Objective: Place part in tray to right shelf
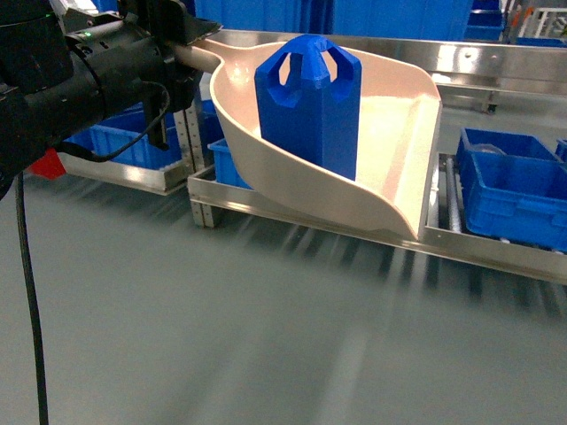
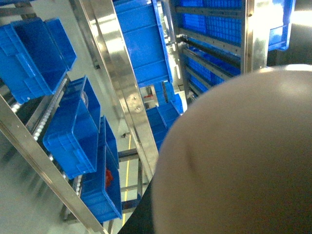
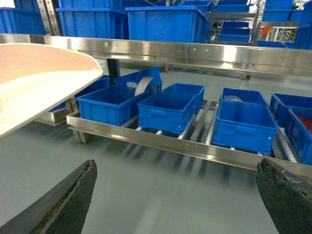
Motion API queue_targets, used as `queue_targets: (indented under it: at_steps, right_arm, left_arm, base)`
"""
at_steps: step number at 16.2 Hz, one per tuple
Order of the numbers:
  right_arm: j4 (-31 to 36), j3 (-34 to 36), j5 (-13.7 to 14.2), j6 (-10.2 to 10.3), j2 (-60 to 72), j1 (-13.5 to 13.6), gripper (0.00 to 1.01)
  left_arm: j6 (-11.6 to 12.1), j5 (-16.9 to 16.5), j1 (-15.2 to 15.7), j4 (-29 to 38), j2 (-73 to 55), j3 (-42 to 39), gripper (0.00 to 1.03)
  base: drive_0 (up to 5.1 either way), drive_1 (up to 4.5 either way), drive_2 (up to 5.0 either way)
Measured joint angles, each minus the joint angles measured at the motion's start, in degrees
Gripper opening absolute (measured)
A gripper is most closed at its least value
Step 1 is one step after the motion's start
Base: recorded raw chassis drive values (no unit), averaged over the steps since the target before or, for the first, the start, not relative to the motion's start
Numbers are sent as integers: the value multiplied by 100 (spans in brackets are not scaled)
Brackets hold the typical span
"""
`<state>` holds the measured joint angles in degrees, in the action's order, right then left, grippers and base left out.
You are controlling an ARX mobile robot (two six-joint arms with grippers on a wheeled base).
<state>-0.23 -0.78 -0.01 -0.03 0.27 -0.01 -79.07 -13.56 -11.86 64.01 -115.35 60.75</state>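
**Tray fills the wrist camera's lower right**

The pale rounded back of the tray (image 2: 239,156) bulges across the lower right of the view, blurred and close to the lens. Behind it a shiny steel rail (image 2: 122,87) runs diagonally, with blue crates (image 2: 73,131) sitting on roller tracks at the left. More blue crates stack on racks at the upper right. The gripper itself cannot be seen here.

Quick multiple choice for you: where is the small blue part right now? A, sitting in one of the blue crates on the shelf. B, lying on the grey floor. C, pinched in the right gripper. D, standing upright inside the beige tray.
D: the head view shows the part standing upright inside the tray, which the left gripper holds by its handle above the floor.
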Motion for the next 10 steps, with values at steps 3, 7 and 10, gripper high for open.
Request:
queue_targets:
  at_steps: [3,7,10]
  right_arm:
    - [0,0,0,0,0,0,98]
    - [0,0,0,0,0,0,98]
    - [0,0,0,0,0,0,98]
  left_arm:
    - [0,-2,0,2,0,0,12]
    - [0,0,0,9,0,0,12]
    - [0,-2,0,-2,0,0,12]
  base:
    - [-154,-154,-154]
    - [-156,-156,-156]
    - [-168,-168,-168]
